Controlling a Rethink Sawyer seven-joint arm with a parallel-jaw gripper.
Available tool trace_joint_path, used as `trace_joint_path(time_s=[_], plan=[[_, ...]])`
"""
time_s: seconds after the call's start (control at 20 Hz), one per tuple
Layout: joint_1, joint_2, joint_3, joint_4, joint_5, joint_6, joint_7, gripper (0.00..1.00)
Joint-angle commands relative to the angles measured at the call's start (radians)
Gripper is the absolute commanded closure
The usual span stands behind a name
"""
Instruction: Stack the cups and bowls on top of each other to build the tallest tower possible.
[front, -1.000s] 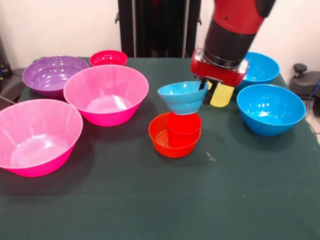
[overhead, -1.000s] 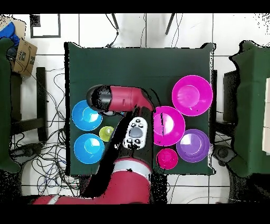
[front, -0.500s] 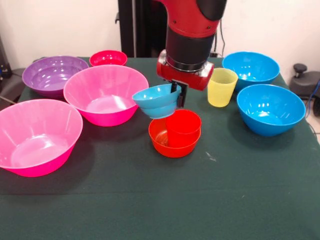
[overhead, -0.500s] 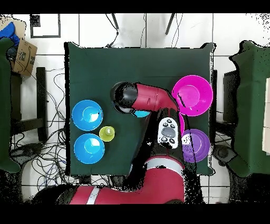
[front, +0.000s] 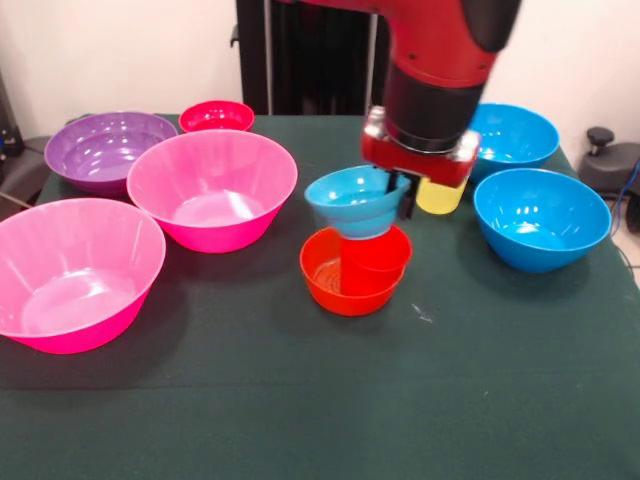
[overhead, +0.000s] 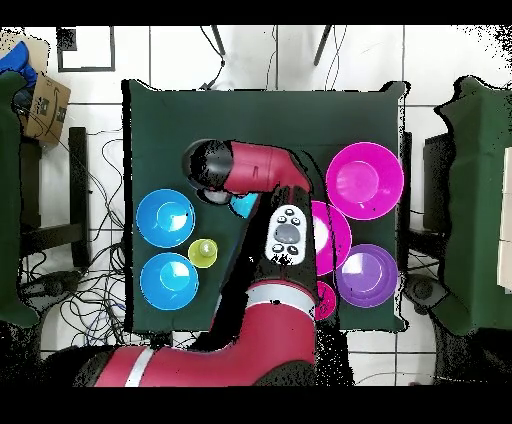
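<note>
**A:** Bowl in light blue (front: 357, 200), small, at the centre of the front view. Where does it sit?

**B:** It hangs tilted, directly over a red cup (front: 375, 262), and appears to touch the cup's rim. The cup stands inside a small orange bowl (front: 345, 273) on the green table (front: 300, 400).

**A:** And the gripper?

**B:** The gripper (front: 406, 192) comes down from the red arm (front: 440, 60) at the top of the frame. Its dark fingers pinch the right side of the light-blue bowl's rim.

**A:** What lies around that?

**B:** Just behind the gripper, partly hidden, stands a yellow cup (front: 440, 196). To the right are two large blue bowls, one at mid right (front: 541, 218) and one further up (front: 515, 134). To the left are two large pink bowls, one near the centre (front: 211, 188) and one at the lower left (front: 75, 273). A purple bowl (front: 103, 150) sits at the upper left, with a small red bowl (front: 216, 115) beside it.

**A:** And from overhead?

**B:** The arm (overhead: 250, 180) covers the middle of the table. The yellow cup (overhead: 203, 252) shows between the two blue bowls, at left.
</note>
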Motion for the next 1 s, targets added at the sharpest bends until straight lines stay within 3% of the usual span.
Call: trace_joint_path(time_s=[0.05, 0.35, 0.55, 1.0], plan=[[0.046, 0.079, 0.065, -0.15, -0.058, 0.19, 0.02, 1.0], [0.051, 0.081, 0.046, -0.194, -0.081, 0.283, -0.007, 1.0], [0.055, 0.107, 0.04, -0.195, -0.086, 0.231, 0.008, 1.0], [0.069, 0.108, 0.031, -0.194, -0.085, 0.22, 0.006, 1.0]])
